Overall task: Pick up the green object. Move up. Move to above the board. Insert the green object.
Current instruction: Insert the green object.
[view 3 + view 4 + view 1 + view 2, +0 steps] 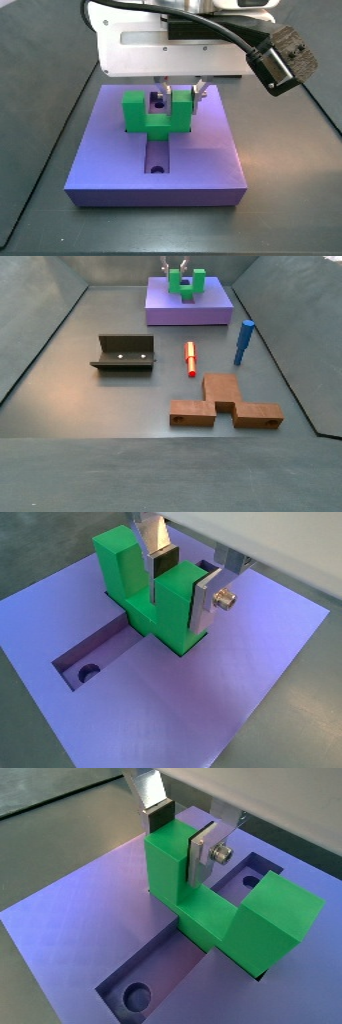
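Green object (158,113) sits with its base in the cross-shaped recess of the board (201,165), prongs upright. Nearest in a side view lies a brown block (225,408), then the fixture (123,353). Farthest, the hand (185,584) clamps one prong between its fingers (202,853).

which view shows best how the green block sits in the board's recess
A wrist view: the bright green U-shaped block, one prong between the gripper fingers, has its base in the purple slab's cross-shaped recess. A side view shows it frontally; in the distant side view it is tiny.
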{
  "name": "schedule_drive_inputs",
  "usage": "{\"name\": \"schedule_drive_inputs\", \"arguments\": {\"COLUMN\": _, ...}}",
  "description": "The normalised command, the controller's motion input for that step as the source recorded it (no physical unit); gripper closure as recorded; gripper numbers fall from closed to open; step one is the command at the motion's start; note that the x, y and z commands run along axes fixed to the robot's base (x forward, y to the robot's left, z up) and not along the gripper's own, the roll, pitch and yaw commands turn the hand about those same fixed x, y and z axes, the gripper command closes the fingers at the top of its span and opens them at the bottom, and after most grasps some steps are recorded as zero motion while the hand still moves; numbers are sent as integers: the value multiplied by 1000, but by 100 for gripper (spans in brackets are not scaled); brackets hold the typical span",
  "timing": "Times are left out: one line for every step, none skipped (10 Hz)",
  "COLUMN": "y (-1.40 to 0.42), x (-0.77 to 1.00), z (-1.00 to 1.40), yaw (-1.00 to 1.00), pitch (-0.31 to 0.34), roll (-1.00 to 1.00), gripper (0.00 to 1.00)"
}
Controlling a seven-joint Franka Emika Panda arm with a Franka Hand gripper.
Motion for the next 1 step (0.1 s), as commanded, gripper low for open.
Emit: {"name": "schedule_drive_inputs", "arguments": {"y": 0, "x": 0, "z": 0, "yaw": 0, "pitch": 0, "roll": 0, "gripper": 100}}
